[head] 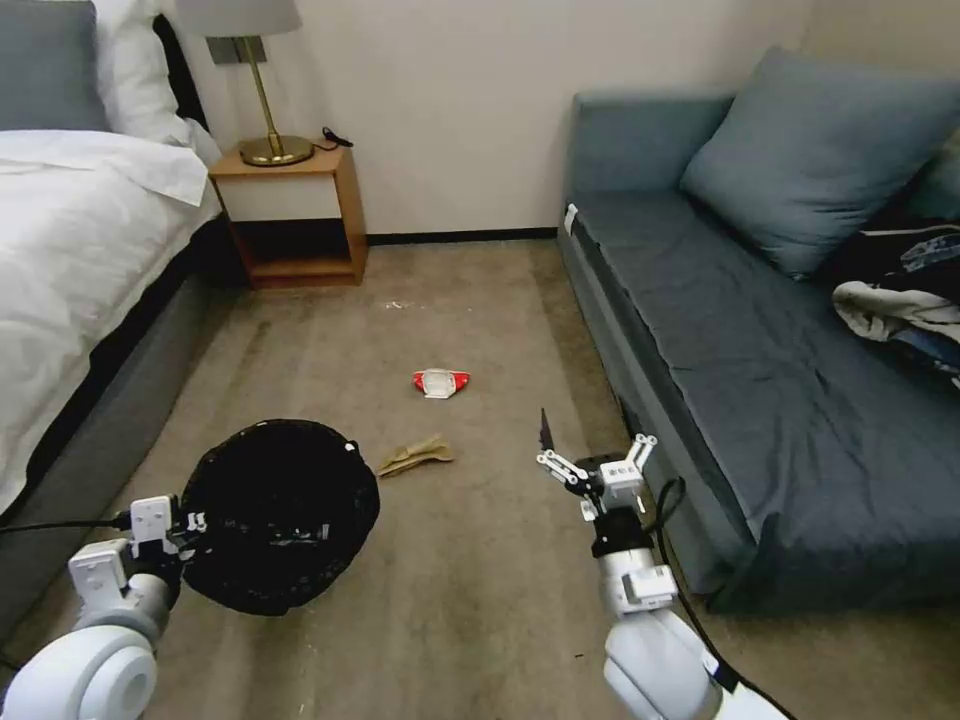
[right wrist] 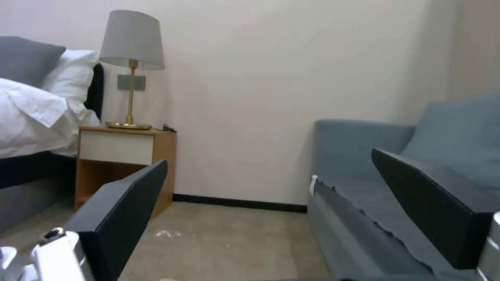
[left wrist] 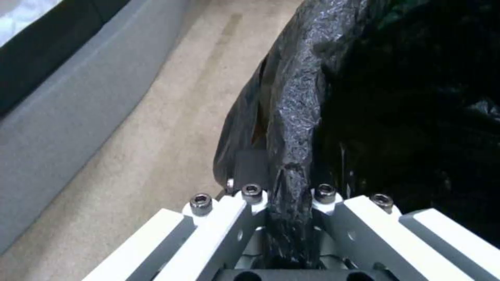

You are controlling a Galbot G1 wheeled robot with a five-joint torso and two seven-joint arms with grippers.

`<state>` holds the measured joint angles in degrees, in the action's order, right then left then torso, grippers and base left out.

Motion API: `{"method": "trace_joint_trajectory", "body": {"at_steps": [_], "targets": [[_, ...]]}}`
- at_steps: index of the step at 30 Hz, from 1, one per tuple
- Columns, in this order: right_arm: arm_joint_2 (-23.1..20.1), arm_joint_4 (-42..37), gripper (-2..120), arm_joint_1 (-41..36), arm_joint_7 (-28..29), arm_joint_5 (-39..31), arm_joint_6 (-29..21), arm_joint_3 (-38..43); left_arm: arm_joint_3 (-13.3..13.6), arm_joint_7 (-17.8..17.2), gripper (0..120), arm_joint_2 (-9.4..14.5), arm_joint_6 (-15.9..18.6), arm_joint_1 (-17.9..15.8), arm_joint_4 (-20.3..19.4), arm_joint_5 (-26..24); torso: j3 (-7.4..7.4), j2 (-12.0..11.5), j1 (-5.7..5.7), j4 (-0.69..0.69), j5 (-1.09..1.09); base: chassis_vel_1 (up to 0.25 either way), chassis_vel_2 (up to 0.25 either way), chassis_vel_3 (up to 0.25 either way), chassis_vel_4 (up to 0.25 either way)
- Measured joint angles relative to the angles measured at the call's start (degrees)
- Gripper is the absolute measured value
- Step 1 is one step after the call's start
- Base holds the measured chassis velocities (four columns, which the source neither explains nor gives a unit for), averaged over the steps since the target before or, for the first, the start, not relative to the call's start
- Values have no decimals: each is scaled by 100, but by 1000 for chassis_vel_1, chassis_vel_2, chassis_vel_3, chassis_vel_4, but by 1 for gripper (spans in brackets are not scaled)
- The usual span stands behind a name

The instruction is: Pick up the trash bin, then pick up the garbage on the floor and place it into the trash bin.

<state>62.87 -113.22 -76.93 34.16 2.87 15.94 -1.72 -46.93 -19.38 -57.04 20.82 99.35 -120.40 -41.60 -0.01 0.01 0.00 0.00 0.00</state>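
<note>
Left gripper (left wrist: 289, 207) clamped on bin (head: 280, 515) rim, bin held low at left. Right gripper (head: 597, 462) open, empty. Tan paper (head: 415, 457) lies ahead-left of it, between gripper and bin; red packet (head: 440, 382) beyond.

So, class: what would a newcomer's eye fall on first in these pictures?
First, the round trash bin lined with crinkled black plastic, held off the beige carpet at the lower left by the left gripper, its jaws shut on the rim. Then the red-and-white crushed packet mid-floor, crumpled tan paper nearer, and the open, empty right gripper beside the grey-blue sofa.
</note>
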Motion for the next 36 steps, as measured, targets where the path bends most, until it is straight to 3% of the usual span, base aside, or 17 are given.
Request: {"method": "trace_joint_trajectory", "body": {"at_steps": [14, 36], "targets": [[146, 889, 100, 240, -159, -186, 514, 180, 8, 5, 3, -52, 0, 15, -12, 11, 1, -1, 1, 1, 0, 0, 0, 0, 0], [60, 930, 100, -66, -490, -341, 767, 112, -8, 24, 3, -250, -18, 124, -188, 111, 1, -1, 0, 0, 0, 0, 0, 0, 0]]}}
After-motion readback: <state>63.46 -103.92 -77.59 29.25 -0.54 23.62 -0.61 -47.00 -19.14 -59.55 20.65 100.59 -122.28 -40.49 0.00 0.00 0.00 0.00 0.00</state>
